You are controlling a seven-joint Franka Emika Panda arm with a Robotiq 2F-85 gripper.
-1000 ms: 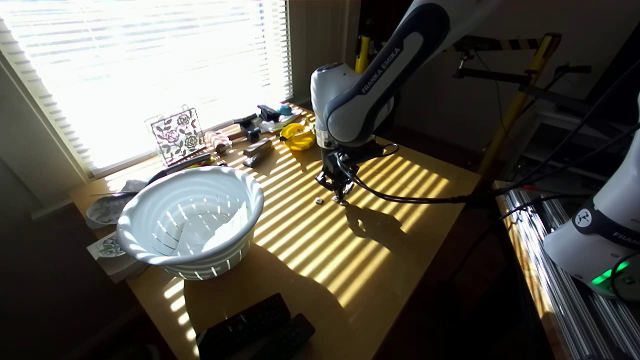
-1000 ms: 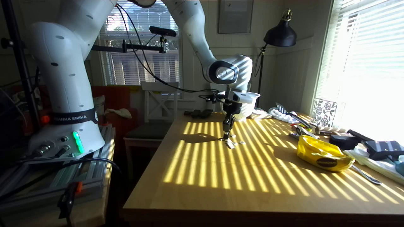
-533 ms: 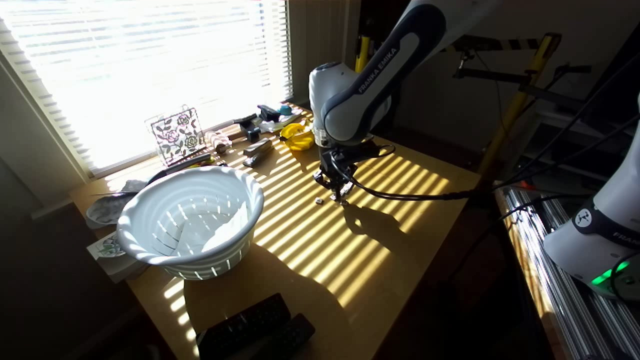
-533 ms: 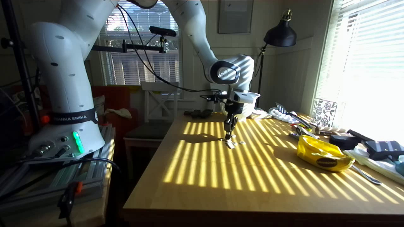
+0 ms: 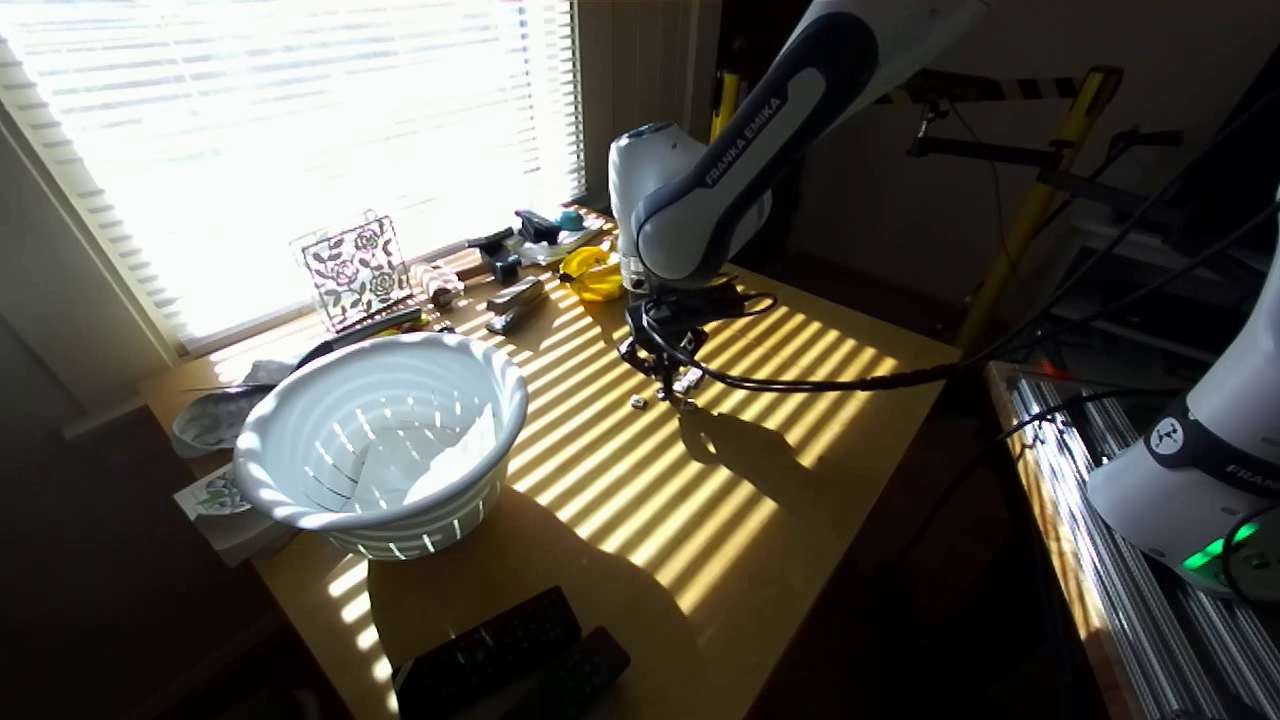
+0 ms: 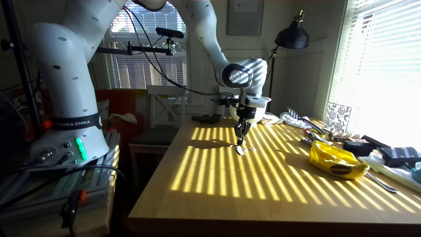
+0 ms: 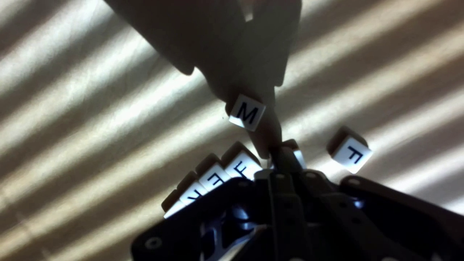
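Observation:
My gripper (image 7: 285, 164) is shut, with no object visible between its fingers, and its tips point down just above the table. A white letter tile (image 7: 299, 158) lies partly hidden behind the fingertips; whether they touch it I cannot tell. Left of the tips in the wrist view runs a slanted row of tiles (image 7: 214, 177), partly covered by the gripper. A tile marked M (image 7: 247, 113) sits apart beyond the tips, in shadow. Another tile marked F (image 7: 353, 154) lies to the right. In an exterior view the tile row (image 6: 239, 150) rests close to the gripper (image 6: 240, 143).
A pale perforated basket (image 5: 440, 545) stands on the table, with dark remotes (image 5: 490, 640) by it. Toward the window lie a yellow banana-shaped pouch (image 6: 335, 161), a stapler-like item (image 5: 516, 303) and a floral holder (image 5: 355, 270). Cables (image 5: 850, 384) trail from the wrist.
The shut gripper has shifted slightly left in an exterior view and slightly right in an exterior view facing the robot base, showing more of the tile row. The tiles look unmoved.

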